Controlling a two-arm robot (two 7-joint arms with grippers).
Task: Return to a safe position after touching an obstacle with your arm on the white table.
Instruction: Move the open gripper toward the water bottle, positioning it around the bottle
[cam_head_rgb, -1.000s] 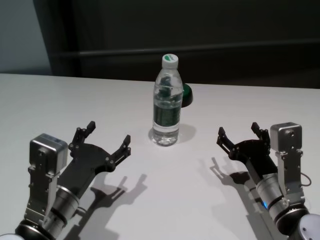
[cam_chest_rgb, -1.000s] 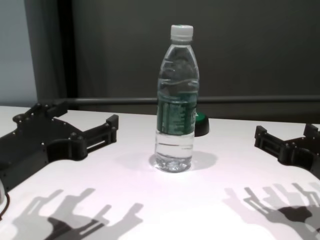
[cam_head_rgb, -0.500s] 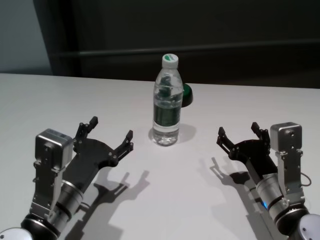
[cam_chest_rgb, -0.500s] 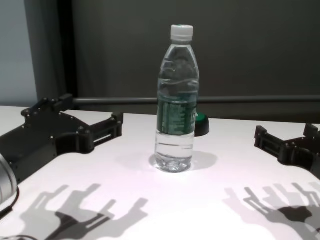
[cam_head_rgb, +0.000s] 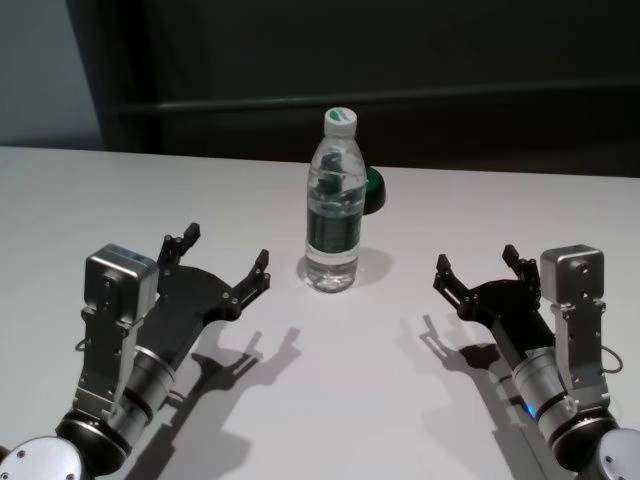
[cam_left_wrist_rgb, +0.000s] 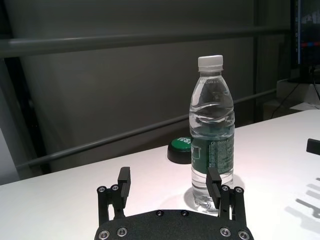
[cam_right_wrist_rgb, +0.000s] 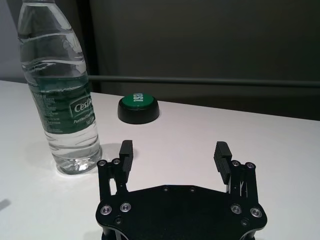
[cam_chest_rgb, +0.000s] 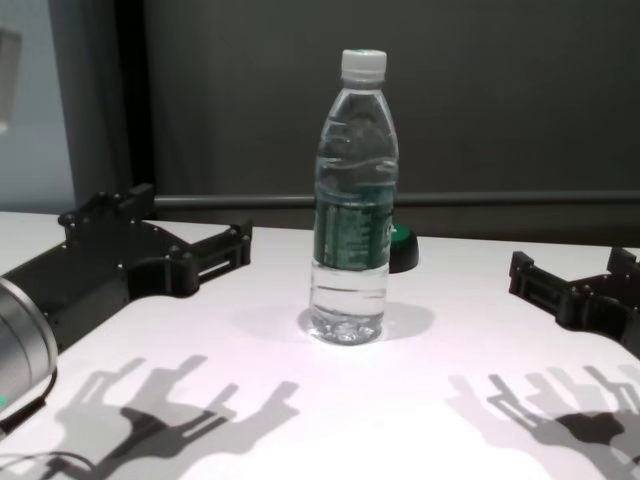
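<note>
The obstacle (cam_head_rgb: 333, 205), a clear water bottle with a white cap and green label band, stands upright near the middle of the white table (cam_head_rgb: 320, 400), with a small green-topped round object (cam_head_rgb: 373, 190) just behind it. The left gripper (cam_head_rgb: 226, 259) hovers above the table on the bottle's left, near it but apart from it, fingers spread wide and empty. The right gripper (cam_head_rgb: 478, 267) sits parked well to the bottle's right, also spread open and holding nothing.

The step in hand looks like the left arm's approach for the touch. To do it well, bring the arm in slowly and sideways, meeting the bottle low on its body, near the label, so it does not tip. Contact should be light, a brush and not a shove. Then draw back along the same line, clear of the bottle and of the green-topped object, before settling the arm in its rest pose
</note>
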